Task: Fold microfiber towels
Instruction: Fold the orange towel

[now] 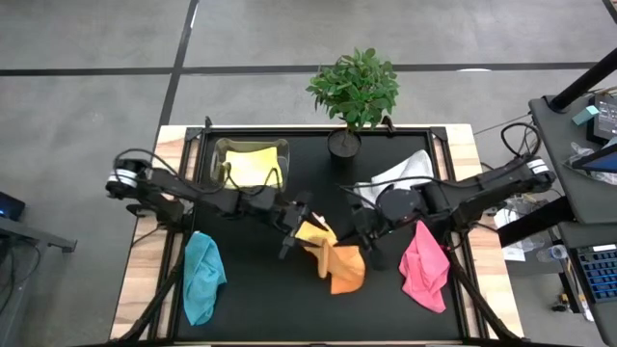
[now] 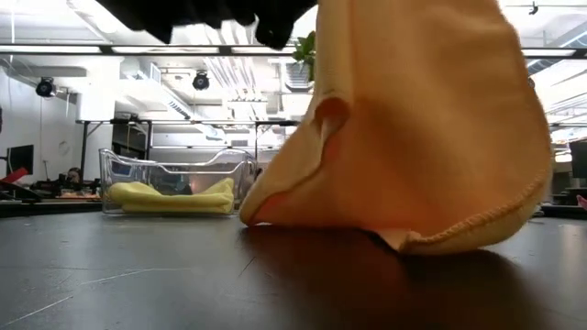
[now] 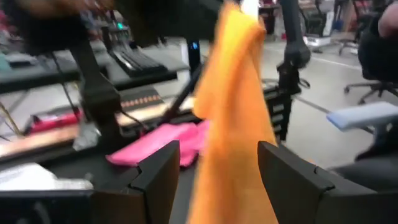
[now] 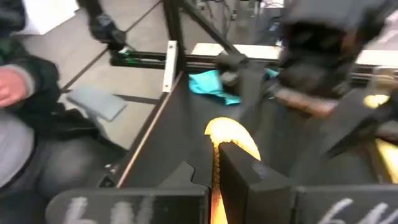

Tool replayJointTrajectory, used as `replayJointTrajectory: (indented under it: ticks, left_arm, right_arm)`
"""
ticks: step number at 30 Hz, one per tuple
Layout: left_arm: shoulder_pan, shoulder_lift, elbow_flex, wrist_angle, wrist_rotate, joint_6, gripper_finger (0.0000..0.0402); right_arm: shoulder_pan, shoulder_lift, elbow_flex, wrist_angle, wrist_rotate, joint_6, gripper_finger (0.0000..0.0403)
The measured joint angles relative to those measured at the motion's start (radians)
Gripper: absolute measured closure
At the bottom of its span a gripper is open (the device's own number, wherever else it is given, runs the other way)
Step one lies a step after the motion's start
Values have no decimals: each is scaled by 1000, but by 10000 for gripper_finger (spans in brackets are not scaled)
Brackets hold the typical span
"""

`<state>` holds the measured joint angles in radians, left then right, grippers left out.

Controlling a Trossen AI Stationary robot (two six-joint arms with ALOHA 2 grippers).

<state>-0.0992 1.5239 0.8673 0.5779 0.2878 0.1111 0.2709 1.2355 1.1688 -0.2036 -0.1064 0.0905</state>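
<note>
An orange towel [image 1: 335,258] stands lifted at the mat's middle, and its lower hem [image 2: 431,236] rests on the table. My right gripper [image 4: 217,163] is shut on its upper part. My left gripper [image 3: 217,180] is open and level, coming from the table's left. The orange towel [image 3: 233,124] hangs between its two fingers; I cannot tell whether they touch it. A teal towel [image 1: 201,278] lies near left, a pink one [image 1: 424,267] near right and a white-grey one [image 1: 405,172] far right. A yellow one [image 1: 249,169] lies in a clear box. My right gripper pinches a hemmed edge of the orange towel [image 4: 231,134] between its two shut fingers, coming from the table's right and slanting a little downward. The towel hangs below the fingers in loose folds, and its bottom part [image 2: 394,229] is on the table.
A clear plastic box [image 2: 174,188] stands at the mat's far left. A potted plant [image 1: 355,92] stands at the far edge's middle. The black mat [image 1: 260,299] shows bare between the teal and orange towels. A person sits beyond the table's edge [image 4: 25,124].
</note>
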Motion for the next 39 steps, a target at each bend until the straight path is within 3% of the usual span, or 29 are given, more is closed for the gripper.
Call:
replayJointTrajectory:
  ticks: [5,13,17,23,28,39]
  left_arm:
    - [1,63,6,-2,64,-11,201]
    - [-1,63,-2,1,415,-27,201]
    - [-7,61,-3,1,377,-29,201]
    - [-8,61,-6,-12,360,-61,201]
    - [-8,80,-6,22,345,-56,201]
    - [-6,159,14,73,189,-81,201]
  right_arm:
    - [2,3,-1,-8,-1,1,394]
    - [1,-14,-1,-81,5,24,394]
    - [1,-13,-2,-71,14,24,394]
    - [1,-12,-2,-69,175,42,394]
    - [0,-12,-2,-57,221,64,394]
    - [1,-10,-2,-45,518,256,394]
